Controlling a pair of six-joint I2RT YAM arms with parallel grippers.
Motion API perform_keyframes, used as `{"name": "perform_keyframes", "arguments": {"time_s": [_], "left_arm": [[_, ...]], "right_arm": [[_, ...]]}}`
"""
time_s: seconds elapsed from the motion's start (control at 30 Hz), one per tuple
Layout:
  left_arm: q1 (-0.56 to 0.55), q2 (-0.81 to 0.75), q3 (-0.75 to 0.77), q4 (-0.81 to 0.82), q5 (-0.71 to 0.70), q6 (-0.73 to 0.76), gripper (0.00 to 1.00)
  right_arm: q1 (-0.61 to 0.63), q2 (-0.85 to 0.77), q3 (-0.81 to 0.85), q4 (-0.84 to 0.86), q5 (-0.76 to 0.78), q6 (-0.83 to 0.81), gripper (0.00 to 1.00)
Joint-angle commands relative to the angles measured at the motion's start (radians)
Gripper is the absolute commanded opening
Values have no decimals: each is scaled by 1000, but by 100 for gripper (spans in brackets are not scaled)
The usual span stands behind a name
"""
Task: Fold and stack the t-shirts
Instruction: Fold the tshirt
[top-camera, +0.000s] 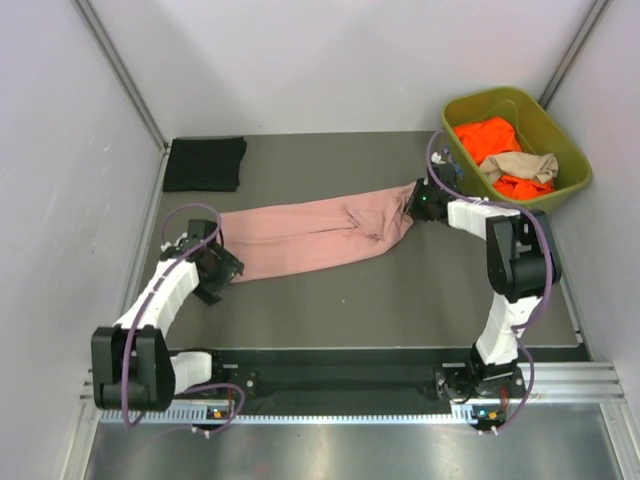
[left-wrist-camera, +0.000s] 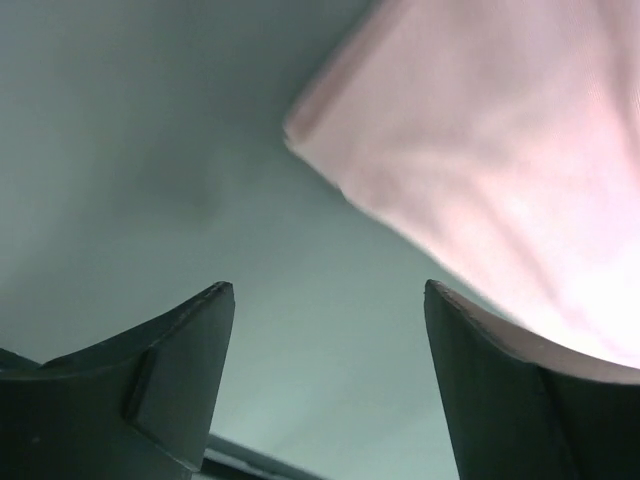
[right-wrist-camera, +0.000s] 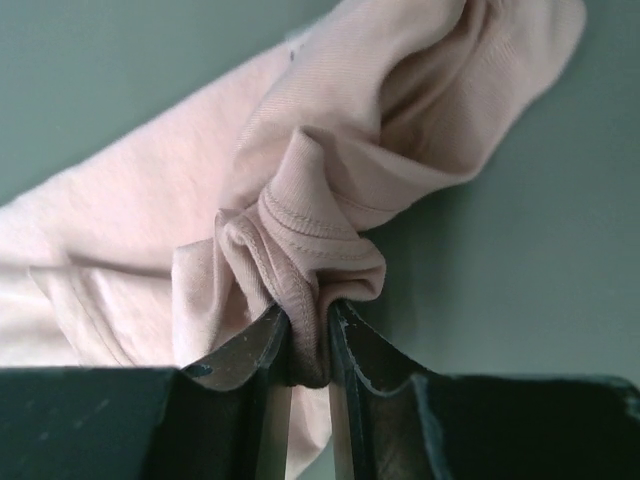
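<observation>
The pink t-shirt lies in a long strip across the middle of the gray tabletop. It runs from the left side up toward the right of the top view.

The right end effector is at the right end of the strip, in the upper right part of the top view. Its two fingers are squeezed close together on a bunched-up bit of the pink cloth with a sewn edge. The cloth is pinched tight between them.

The left end effector is at the left end of the strip, in the lower left part of the top view. Its fingers are spread wide apart and nothing is between them. In the left wrist view a corner of the pink cloth lies on the tabletop in the upper right of the frame, just past the fingertips. I cannot tell if one finger touches it.

A black t-shirt lies folded in the upper left of the top view. A green bin sits in the upper right. Inside it are an orange t-shirt and a tan t-shirt, the tan one on top.
</observation>
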Motion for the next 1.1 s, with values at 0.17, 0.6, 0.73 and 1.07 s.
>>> {"name": "perform_keyframes", "arguments": {"time_s": [0.17,0.6,0.73,1.07], "left_arm": [[82,174,53,90,23,28,82],[129,352,104,190,18,123,5],[120,364,104,166,52,132,0],[-249,25,-65,12,40,-179,0]], "right_arm": [[-8,-93,-40,-1,8,-34,18],[-17,-43,-14,22,-6,-33,18],[-14,12,39,25,5,-30,19],[-8,223,376,23,20,-57,20]]}}
